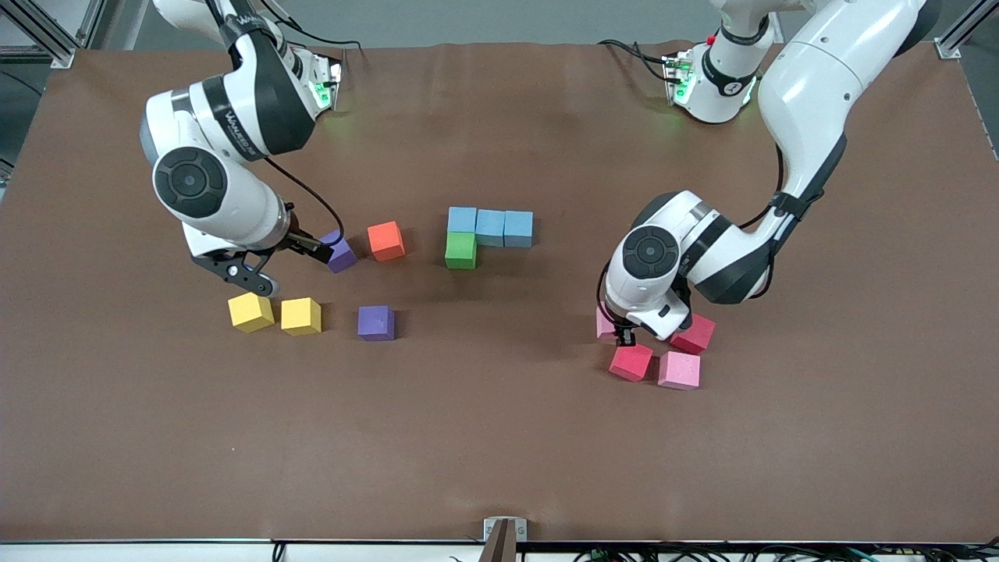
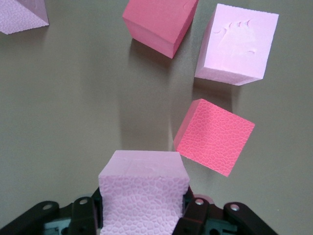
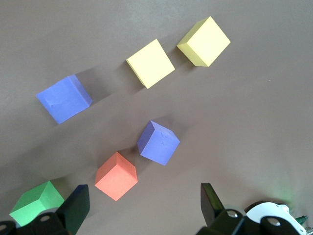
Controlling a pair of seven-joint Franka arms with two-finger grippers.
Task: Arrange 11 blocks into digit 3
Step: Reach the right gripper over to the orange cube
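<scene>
mostly hidden: pink block (image 2: 143, 196) in left gripper (image 2: 144, 208).

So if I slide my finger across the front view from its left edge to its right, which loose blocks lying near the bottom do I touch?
Yellow block → second yellow block → purple block → red block → pink block.

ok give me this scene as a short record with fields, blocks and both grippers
built so far: three light blue blocks in a row, green block touching one end
left gripper: shut on pink block, among the loose red and pink blocks
right gripper: open, over the orange block and a purple block
other purple block: nearer the front camera
yellow blocks: two, side by side
</scene>
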